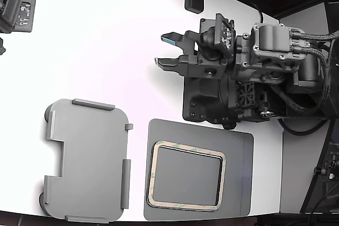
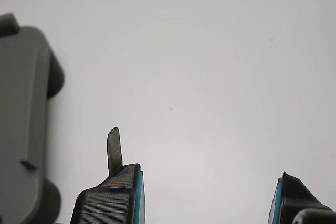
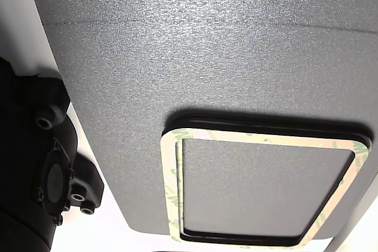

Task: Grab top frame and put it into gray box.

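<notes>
A: Where is the gripper in the exterior view?

B: Over bare white table, pointing toward the exterior view's left. Its two fingers stand apart with nothing between them. The wrist view agrees: the two blue-edged fingertips sit wide of each other, and only the white surface shows in the gap.

A: And the top frame?

B: It lies flat on the dark gray mat, toward the lower middle of the exterior view, well apart from the gripper. It is a thin tan ring with rounded corners and faint green patches, and the mat shows through its open middle.

A: Is there a second frame under it?

B: In the other view the tan frame rests over a black rim of the same outline, slightly offset from it. Whether that rim is another frame or a seat in the mat, I cannot tell from that angle.

A: The gray box?

B: It sits on the table just beside the mat, on the exterior view's left of it. It is a light gray shallow tray with raised tabs along its edges and a notch cut into its left side. Nothing lies in it. The wrist view catches one rounded edge of it.

A: Anything else?

B: The arm's dark body lies to the exterior view's right of the gripper, partly over the mat's upper edge.
</notes>
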Available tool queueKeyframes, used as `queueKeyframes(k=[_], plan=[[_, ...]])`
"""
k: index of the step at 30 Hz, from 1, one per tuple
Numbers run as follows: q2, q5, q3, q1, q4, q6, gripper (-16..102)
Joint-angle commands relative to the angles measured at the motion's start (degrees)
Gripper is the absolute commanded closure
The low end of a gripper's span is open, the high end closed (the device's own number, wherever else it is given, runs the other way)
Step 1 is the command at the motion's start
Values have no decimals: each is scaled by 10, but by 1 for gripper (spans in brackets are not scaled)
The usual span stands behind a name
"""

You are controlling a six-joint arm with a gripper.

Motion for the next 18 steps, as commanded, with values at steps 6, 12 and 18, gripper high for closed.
queueKeyframes(k=[6,12,18], plan=[[13,4,-12,-6,-4,4,-14],[13,4,-12,-6,-4,3,-14],[13,2,-14,-6,-4,2,-14]])
